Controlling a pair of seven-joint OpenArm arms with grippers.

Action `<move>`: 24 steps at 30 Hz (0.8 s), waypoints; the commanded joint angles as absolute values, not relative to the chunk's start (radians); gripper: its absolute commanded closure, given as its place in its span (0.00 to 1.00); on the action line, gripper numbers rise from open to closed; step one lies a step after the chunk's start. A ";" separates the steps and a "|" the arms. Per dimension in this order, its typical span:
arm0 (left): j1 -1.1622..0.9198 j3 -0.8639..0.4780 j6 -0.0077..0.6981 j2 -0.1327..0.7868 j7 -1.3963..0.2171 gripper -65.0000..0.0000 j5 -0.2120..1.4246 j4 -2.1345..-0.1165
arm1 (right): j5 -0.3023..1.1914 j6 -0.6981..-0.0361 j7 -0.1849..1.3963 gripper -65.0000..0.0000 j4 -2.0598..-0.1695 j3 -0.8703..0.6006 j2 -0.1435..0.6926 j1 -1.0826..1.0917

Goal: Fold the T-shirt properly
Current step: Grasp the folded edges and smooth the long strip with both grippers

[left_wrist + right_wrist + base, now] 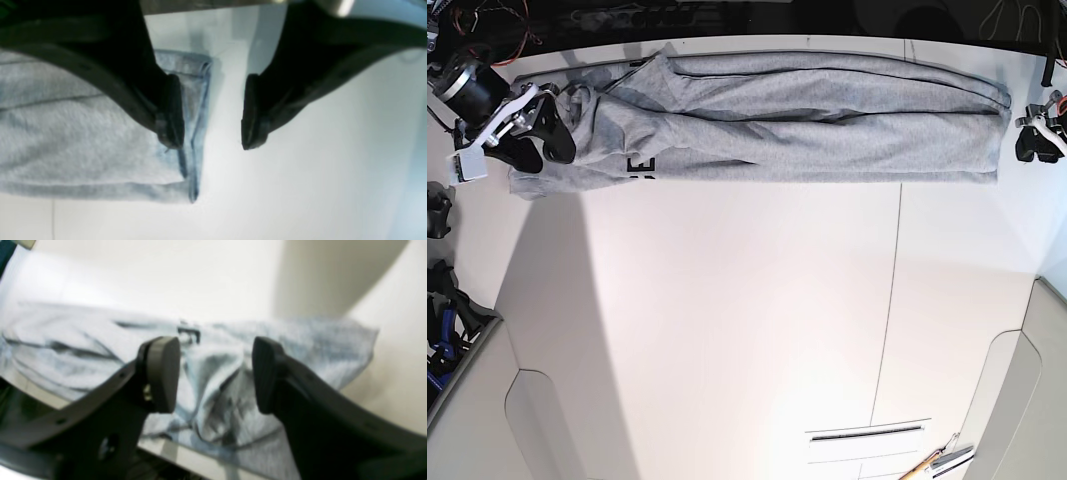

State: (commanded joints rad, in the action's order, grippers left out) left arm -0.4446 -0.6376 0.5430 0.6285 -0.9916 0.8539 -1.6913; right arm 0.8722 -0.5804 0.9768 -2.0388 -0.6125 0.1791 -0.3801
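The dark fingers of the right pincer (213, 375) loom closest in the right wrist view, spread wide. A raised, rumpled fold of the T-shirt (213, 360) shows in the gap between them; whether either finger touches the cloth, I cannot tell.

In the base view, the right pincer is over one end of the T-shirt, where the grey cloth is bunched into creases. From there, the shirt runs towards the left pincer (212, 133) as a long, narrow strip laid on the white table (747, 320), with lengthwise folds along it. Part of the black lettering (641, 166) peeks out at the strip's edge, just beside the right pincer and well apart from the left one.

The left pincer is at the other end, its fingers spread too, with nothing pinched. In the left wrist view, one finger overlaps the shirt's straight, layered end, while the other appears against bare table. That end looks flatter than the bunched cloth near the right pincer, and a narrow lower layer sticks out past the upper one.

Well apart from both pincers, but nearer the left one, a pencil-like tool (924, 464) lies on the table, near some dark printed lines (867, 433).
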 joint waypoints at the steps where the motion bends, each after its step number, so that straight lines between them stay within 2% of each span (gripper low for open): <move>1: -0.448 -0.638 0.543 0.624 -0.991 0.38 0.853 -1.691 | 0.871 -0.580 0.977 0.48 -2.038 -0.608 0.173 -0.367; 2: -0.450 -0.638 0.543 0.614 -0.992 0.36 0.849 -1.691 | 0.871 -0.580 0.976 0.49 -2.038 -0.602 0.165 -0.357; 3: -0.450 -0.638 0.543 0.602 -0.992 0.36 0.841 -1.691 | 0.871 -0.584 0.974 0.55 -2.037 -0.591 0.162 -0.350; 4: -0.450 -0.638 0.542 0.588 -0.991 0.36 0.837 -1.691 | 0.869 -0.584 0.972 0.66 -2.034 -0.574 0.162 -0.344; 6: -0.449 -0.638 0.543 0.564 -0.991 0.36 0.838 -1.691 | 0.832 -0.584 0.959 0.97 -2.020 -0.526 0.163 -0.338; 7: -0.450 -0.638 0.544 0.558 -0.992 0.36 0.838 -1.691 | 0.809 -0.583 0.950 1.00 -2.010 -0.499 0.163 -0.339; 14: -0.452 -0.637 0.566 0.514 -0.991 0.36 0.838 -1.691 | 0.675 -0.583 0.861 1.00 -1.821 -0.382 0.171 -0.338; 19: -0.452 -0.634 0.599 0.513 -0.946 0.36 0.838 -1.689 | 0.673 -0.584 0.848 1.00 -1.660 -0.378 0.171 -0.325; 24: -0.452 -0.634 0.599 0.513 -0.911 0.36 0.837 -1.689 | 0.702 -0.583 0.848 1.00 -1.625 -0.378 0.171 -0.324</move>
